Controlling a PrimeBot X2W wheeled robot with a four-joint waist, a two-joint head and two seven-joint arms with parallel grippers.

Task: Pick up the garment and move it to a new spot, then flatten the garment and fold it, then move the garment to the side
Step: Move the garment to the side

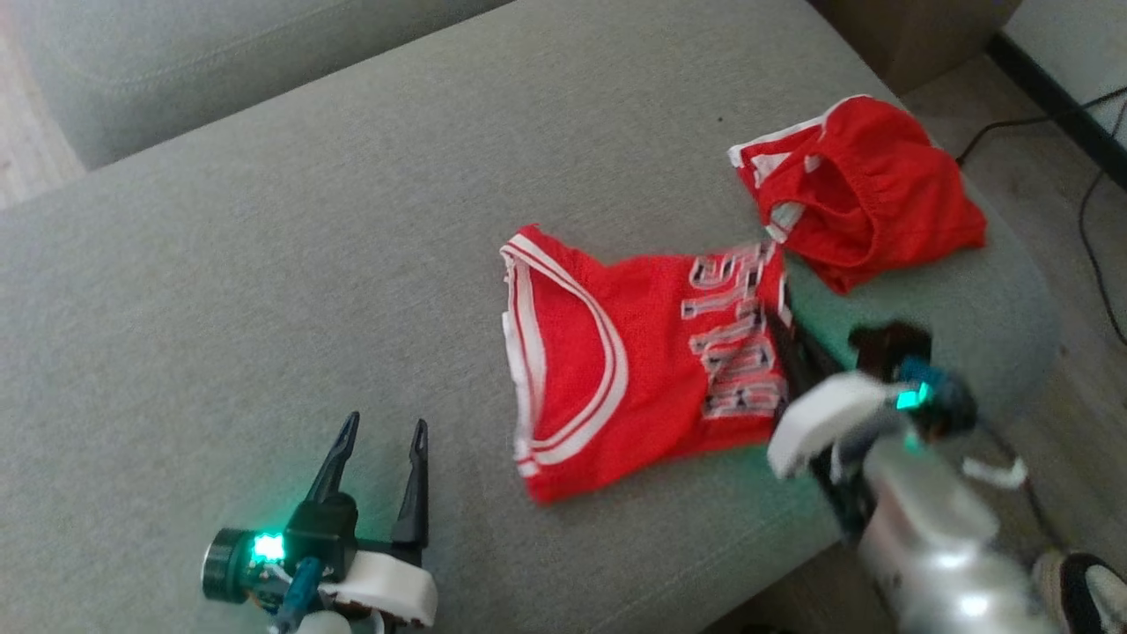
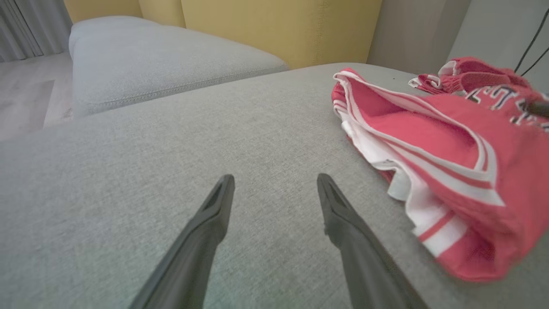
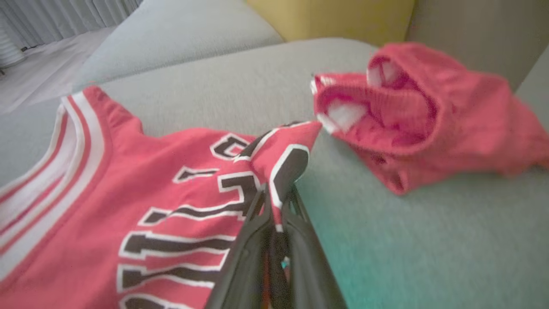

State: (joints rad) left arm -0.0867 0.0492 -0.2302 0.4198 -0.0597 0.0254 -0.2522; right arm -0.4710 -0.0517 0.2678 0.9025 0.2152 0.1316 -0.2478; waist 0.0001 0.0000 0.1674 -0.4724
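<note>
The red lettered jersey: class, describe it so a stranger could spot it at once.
On the grey fabric cushion lie two red garments. The red mesh jersey lies flatter, pinched by the right gripper. Unlike the crumpled red shorts, it carries block lettering.

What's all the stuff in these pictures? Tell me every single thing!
jersey: one, red with white stripes and dark letters, lying on the near cushion
shorts: one, red, crumpled at the cushion's far right end
cushion: one, grey, under both clothes
second cushion: one, grey, behind to the left
backrest: one, yellow, behind the cushions
cables: a few, black, on the floor at right
shoe: one, it seems, black and white, bottom right corner
left pincer: one, dark, open over bare cushion
right pincer: one, dark, shut on the jersey's edge
</note>
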